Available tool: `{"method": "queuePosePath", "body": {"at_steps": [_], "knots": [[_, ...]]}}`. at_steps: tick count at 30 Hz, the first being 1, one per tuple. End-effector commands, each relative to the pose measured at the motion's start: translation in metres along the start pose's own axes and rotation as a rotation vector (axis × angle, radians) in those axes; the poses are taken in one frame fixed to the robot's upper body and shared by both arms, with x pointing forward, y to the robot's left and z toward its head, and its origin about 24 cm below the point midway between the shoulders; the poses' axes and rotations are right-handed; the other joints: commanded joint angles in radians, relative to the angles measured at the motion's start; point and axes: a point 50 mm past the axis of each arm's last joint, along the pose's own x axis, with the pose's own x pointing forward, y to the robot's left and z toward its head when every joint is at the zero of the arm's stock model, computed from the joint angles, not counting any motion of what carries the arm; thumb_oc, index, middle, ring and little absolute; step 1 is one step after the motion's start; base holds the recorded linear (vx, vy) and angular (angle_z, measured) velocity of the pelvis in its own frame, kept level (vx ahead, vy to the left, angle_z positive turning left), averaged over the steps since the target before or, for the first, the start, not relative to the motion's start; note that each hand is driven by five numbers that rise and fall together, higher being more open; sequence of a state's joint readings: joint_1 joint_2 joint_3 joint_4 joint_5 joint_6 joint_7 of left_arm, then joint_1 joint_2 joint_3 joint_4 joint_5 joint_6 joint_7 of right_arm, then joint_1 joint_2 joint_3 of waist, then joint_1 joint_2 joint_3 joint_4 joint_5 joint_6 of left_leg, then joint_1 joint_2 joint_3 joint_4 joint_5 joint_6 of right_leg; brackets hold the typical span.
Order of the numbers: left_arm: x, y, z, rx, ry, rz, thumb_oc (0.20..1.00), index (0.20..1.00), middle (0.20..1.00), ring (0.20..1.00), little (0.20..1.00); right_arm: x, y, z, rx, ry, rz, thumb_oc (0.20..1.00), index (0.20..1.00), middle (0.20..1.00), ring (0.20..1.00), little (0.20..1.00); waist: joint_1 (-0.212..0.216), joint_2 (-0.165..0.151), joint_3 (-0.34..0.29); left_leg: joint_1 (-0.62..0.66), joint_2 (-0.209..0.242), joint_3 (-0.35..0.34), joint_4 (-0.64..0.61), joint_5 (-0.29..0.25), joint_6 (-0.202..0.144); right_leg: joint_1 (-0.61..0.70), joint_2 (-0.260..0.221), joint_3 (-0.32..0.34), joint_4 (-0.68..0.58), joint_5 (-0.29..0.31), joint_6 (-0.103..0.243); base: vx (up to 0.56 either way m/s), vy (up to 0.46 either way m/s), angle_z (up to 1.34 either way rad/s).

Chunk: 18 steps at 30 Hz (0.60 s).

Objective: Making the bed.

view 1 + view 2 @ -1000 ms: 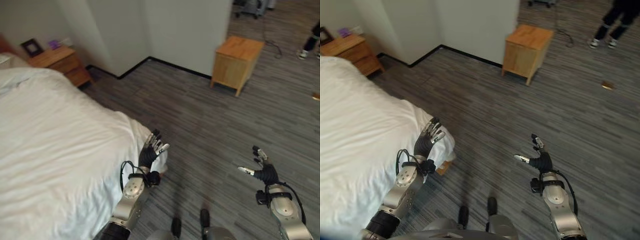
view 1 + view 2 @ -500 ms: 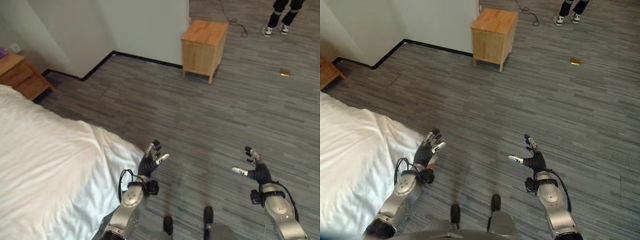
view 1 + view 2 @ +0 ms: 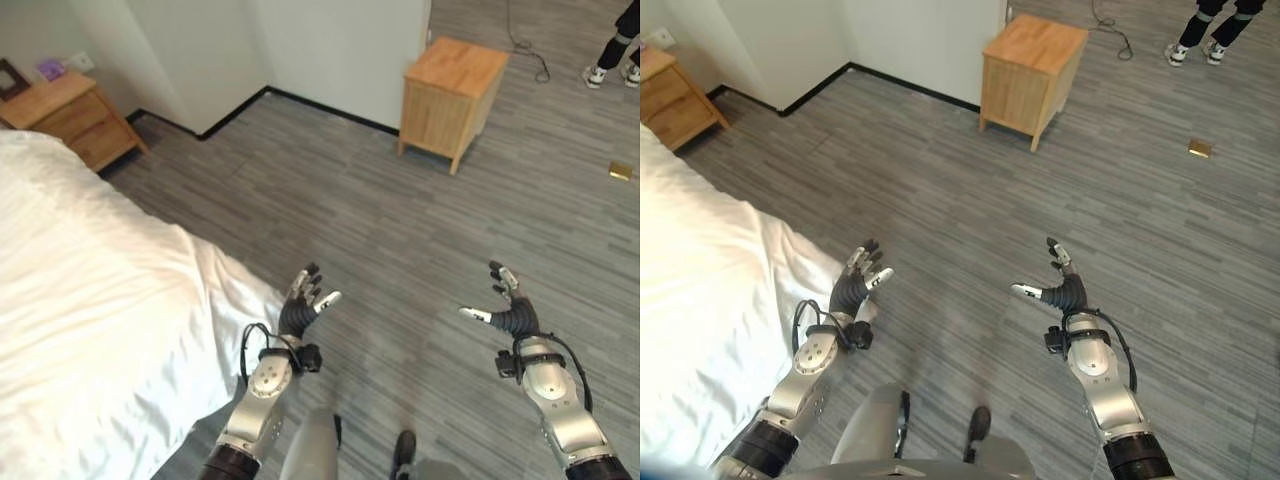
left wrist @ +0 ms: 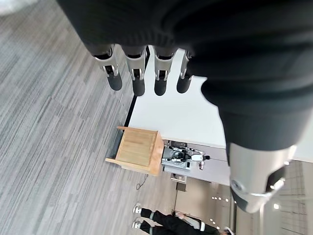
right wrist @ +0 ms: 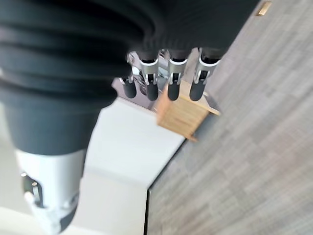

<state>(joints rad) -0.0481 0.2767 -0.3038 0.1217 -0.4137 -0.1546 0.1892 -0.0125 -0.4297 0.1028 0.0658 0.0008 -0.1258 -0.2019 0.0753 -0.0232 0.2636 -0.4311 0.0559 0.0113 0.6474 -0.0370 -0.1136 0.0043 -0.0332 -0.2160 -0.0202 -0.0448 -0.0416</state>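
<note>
L eye: one bed w/ smooth white cover, cut off at left edge; two wooden nightstands, one by bed, one by wall. Left hand just off bed corner, fingers spread, empty. Right hand over floor, fingers wide, empty.
R eye: person's legs, cut off above.
Wrist views: fingers straight, nothing held.
</note>
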Motion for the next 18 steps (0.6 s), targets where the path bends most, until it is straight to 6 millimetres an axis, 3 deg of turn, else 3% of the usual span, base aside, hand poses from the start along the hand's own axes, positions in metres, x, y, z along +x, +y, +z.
{"method": "queuePosePath", "body": {"at_steps": [1, 4, 6, 9, 11, 13, 15, 18], "knots": [[0.006, -0.003, 0.024, -0.020, -0.129, -0.004, 1.000, 1.000, 1.000, 1.000, 1.000, -0.001, -0.008, 0.016, -0.038, -0.093, 0.004, 1.000, 1.000, 1.000, 1.000, 1.000, 0.037, 0.020, 0.015, 0.138, -0.019, 0.048, -0.333, -0.012, 0.063, -0.001, -0.031, -0.010, -0.067, 0.014, 0.119, 0.38, 0.187, -0.31], [0.003, -0.001, 0.019, -0.017, -0.110, 0.009, 1.000, 1.000, 1.000, 1.000, 1.000, -0.001, -0.004, 0.014, -0.052, -0.087, 0.016, 1.000, 1.000, 1.000, 1.000, 1.000, 0.074, 0.039, 0.002, 0.114, -0.005, 0.057, -0.626, 0.147, 0.042, 0.053, -0.009, -0.010, -0.067, -0.031, 0.128, 0.40, 0.183, -0.19], [0.003, -0.003, 0.017, -0.018, -0.105, 0.003, 1.000, 1.000, 1.000, 1.000, 1.000, 0.000, -0.005, 0.014, -0.056, -0.090, 0.003, 1.000, 1.000, 1.000, 1.000, 1.000, 0.081, 0.041, 0.005, 0.070, 0.026, 0.122, -0.735, 0.178, 0.025, 0.105, -0.013, -0.027, -0.067, -0.067, 0.134, 0.40, 0.191, -0.14], [0.003, -0.003, 0.018, -0.019, -0.106, -0.001, 1.000, 1.000, 1.000, 1.000, 1.000, 0.001, -0.002, 0.015, -0.053, -0.086, 0.004, 1.000, 1.000, 1.000, 1.000, 1.000, 0.089, 0.032, -0.016, 0.060, 0.057, 0.202, -0.735, 0.180, 0.036, 0.164, -0.021, -0.041, -0.067, -0.086, 0.158, 0.44, 0.253, 0.09], [0.001, -0.001, 0.017, -0.012, -0.098, 0.000, 1.000, 1.000, 1.000, 1.000, 1.000, 0.000, 0.003, 0.014, -0.048, -0.077, 0.016, 1.000, 1.000, 1.000, 1.000, 1.000, 0.093, 0.018, -0.039, 0.088, 0.066, 0.218, -0.735, 0.242, 0.035, 0.204, -0.039, -0.040, -0.067, -0.084, 0.173, 0.53, 0.307, 0.21], [0.000, 0.003, 0.016, 0.004, -0.088, 0.004, 1.000, 1.000, 1.000, 1.000, 1.000, -0.001, 0.010, 0.013, -0.038, -0.073, 0.034, 1.000, 1.000, 1.000, 1.000, 1.000, 0.109, -0.024, -0.055, 0.118, 0.053, 0.227, -0.735, 0.238, 0.059, 0.223, -0.079, -0.042, -0.045, -0.065, 0.199, 0.49, 0.296, 0.12], [-0.001, 0.006, 0.015, 0.023, -0.076, -0.003, 1.000, 1.000, 1.000, 1.000, 1.000, -0.003, 0.014, 0.012, -0.033, -0.067, 0.042, 1.000, 1.000, 1.000, 1.000, 1.000, 0.126, -0.067, -0.061, 0.154, 0.030, 0.229, -0.728, 0.212, 0.087, 0.216, -0.126, -0.040, 0.038, -0.009, 0.233, 0.43, 0.315, -0.27], [0.000, 0.010, 0.018, 0.062, -0.076, -0.008, 1.000, 1.000, 1.000, 1.000, 1.000, -0.005, 0.016, 0.014, -0.048, -0.075, 0.054, 1.000, 1.000, 1.000, 1.000, 1.000, 0.130, -0.103, -0.051, 0.224, -0.025, 0.202, -0.722, 0.149, 0.136, 0.147, -0.200, -0.028, 0.260, 0.191, 0.268, 0.34, 0.361, -0.02]]}}
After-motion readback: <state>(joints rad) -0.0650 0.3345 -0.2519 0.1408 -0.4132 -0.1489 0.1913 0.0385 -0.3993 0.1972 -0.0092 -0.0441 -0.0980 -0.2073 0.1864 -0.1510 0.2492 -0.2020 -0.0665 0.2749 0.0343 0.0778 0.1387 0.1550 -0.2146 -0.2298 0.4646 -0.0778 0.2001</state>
